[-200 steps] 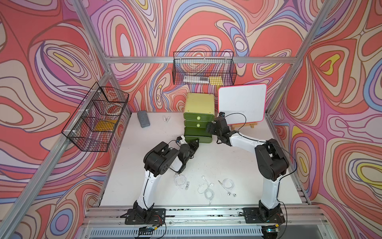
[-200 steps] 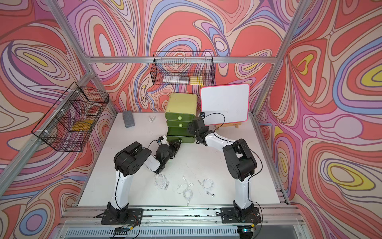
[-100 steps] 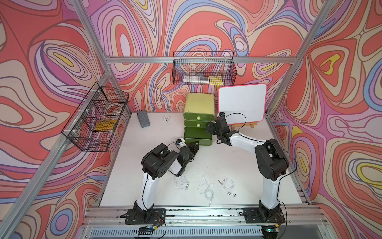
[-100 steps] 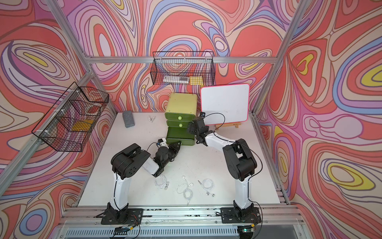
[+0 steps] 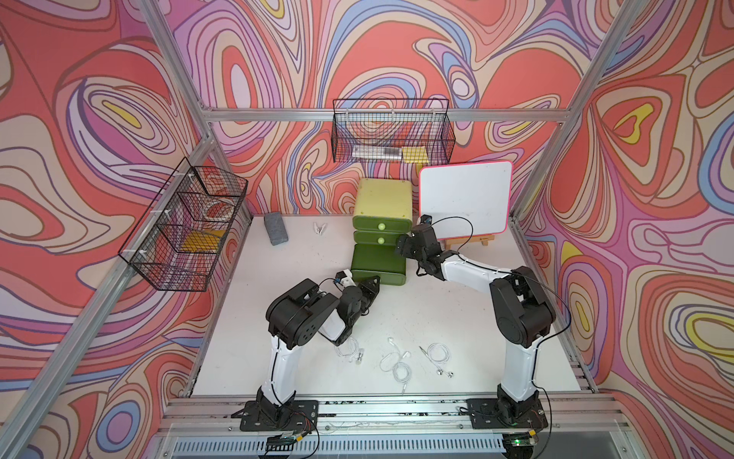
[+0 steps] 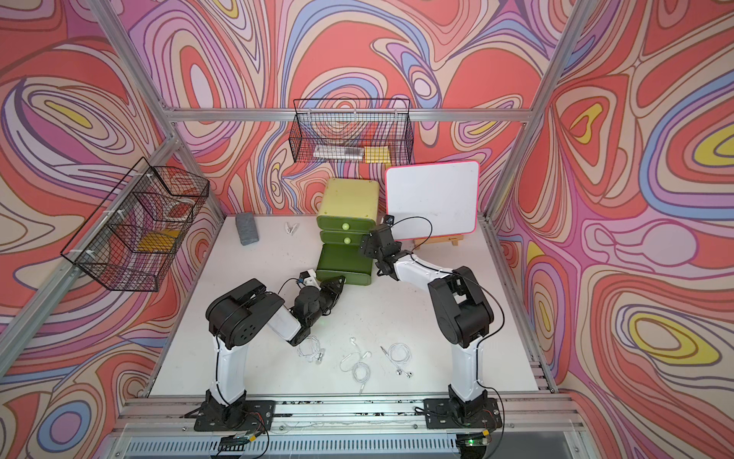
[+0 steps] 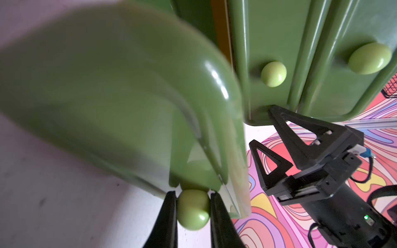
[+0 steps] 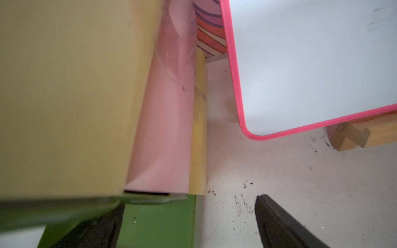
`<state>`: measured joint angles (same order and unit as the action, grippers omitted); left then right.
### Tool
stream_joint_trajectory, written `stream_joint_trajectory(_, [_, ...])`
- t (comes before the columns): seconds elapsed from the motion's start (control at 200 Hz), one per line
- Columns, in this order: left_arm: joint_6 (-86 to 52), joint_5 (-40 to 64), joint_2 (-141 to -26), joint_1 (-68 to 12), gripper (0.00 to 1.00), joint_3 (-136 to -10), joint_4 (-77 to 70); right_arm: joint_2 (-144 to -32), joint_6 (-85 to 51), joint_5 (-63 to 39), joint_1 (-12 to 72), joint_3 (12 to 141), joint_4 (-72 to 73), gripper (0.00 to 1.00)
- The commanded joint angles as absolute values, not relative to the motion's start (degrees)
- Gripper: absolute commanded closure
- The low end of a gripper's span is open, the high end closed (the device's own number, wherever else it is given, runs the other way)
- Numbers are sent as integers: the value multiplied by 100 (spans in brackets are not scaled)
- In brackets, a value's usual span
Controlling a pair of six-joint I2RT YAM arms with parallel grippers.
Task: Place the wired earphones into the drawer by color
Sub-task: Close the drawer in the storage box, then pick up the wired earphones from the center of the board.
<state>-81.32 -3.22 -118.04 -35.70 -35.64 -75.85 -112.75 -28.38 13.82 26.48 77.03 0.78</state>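
Observation:
The drawer cabinet (image 5: 383, 198) (image 6: 349, 196) stands at the back of the table, pale yellow-green with three dark-green drawers. Its bottom drawer (image 5: 377, 264) (image 6: 343, 262) is pulled out toward the front. My left gripper (image 5: 371, 283) (image 7: 193, 206) is shut on that drawer's round light-green knob (image 7: 193, 209). My right gripper (image 5: 401, 248) (image 8: 189, 206) is open at the cabinet's right side, one finger against its edge. Three white wired earphones (image 5: 349, 353) (image 5: 397, 361) (image 5: 439, 353) lie coiled near the table's front.
A pink-rimmed whiteboard (image 5: 464, 198) on a wooden easel stands right of the cabinet, close to my right arm. A grey eraser (image 5: 275, 232) and a white clip (image 5: 319, 227) lie at the back left. Black wire baskets hang on the left wall (image 5: 186, 226) and back wall (image 5: 393, 135).
My left gripper has drawn back toward the front with the knob, and the bottom drawer has slid a little farther out. The right arm has stayed put.

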Motion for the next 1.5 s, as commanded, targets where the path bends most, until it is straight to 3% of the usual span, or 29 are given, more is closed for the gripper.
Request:
stream_joint_trajectory(0.0, [-8130,-391,-11604,-3604,92,-3485,-7655,-11248,-2766,1413,2584,7770,196,3])
stream_joint_trajectory(0.195, [-8112,-314,-11578,-3604,60,-3460,-7655,-11139,-2710,1342,2584,7697,198,3])
stream_joint_trajectory(0.476, [-8082,-352,-11290,-3609,40,-3076,-7646,-10571,-2356,1111,2586,7305,67,3])
stream_joint_trajectory(0.751, [-7878,-386,-10652,-3587,31,-2112,-7638,-9486,-2045,395,2587,6609,-931,6])
stream_joint_trajectory(1.247, [-7595,-125,-9824,-3577,27,-1301,-7562,-7755,-2770,-1053,2640,5504,-3951,17])
stream_joint_trajectory(1.492, [-7114,50,-9018,-3577,25,-1559,-6209,-6893,-3258,-1221,2993,4856,-4417,25])
